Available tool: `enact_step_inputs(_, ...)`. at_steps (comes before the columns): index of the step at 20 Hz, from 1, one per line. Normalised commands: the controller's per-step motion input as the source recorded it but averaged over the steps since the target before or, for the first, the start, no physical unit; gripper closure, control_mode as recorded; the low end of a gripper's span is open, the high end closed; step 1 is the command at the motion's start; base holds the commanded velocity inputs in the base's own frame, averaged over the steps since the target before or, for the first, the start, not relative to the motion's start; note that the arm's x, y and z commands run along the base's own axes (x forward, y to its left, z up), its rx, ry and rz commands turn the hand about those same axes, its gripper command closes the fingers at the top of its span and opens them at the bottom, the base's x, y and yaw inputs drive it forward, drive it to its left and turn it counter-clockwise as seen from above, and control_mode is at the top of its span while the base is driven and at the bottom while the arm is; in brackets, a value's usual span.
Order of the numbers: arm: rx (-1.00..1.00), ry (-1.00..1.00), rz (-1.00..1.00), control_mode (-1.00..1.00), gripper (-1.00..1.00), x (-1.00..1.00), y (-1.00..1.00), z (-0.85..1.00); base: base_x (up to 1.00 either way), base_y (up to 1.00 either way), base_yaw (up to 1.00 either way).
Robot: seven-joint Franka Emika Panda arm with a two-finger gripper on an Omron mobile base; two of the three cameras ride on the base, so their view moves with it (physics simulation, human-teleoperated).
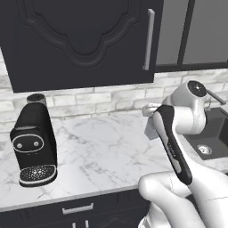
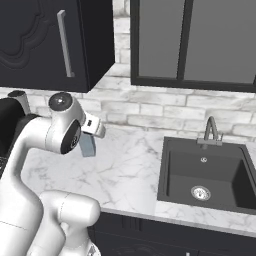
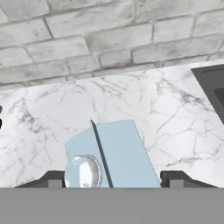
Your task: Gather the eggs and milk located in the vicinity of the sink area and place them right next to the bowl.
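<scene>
The milk [image 3: 111,155] sits between the robot's spread jaws, one dark tip on each side of the pale blue carton; whether the tips press its sides cannot be told. The carton, its ridged top and round cap facing the hand camera, is over the marble counter [image 1: 102,151] to the left of the sink [image 2: 207,172], near the brick wall, with a coffee machine [image 1: 34,140] farther left.

Base views flank the arm, sharing sink [image 2: 205,172]; hand view close above milk [image 3: 114,153]
</scene>
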Motion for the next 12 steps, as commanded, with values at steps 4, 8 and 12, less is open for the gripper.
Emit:
enact_step_inputs(4,0.0,-0.12,0.01,-1.0,1.0,-0.63,0.0,0.09,0.0,0.0,0.0)
enact_step_inputs(8,0.0,-0.07,0.0,-1.0,1.0,-0.59,0.0,0.0,0.0,0.0,0.0)
enact_step_inputs(12,0.0,-0.05,0.0,-1.0,1.0,-0.46,0.0,0.0,0.0,0.0,0.0)
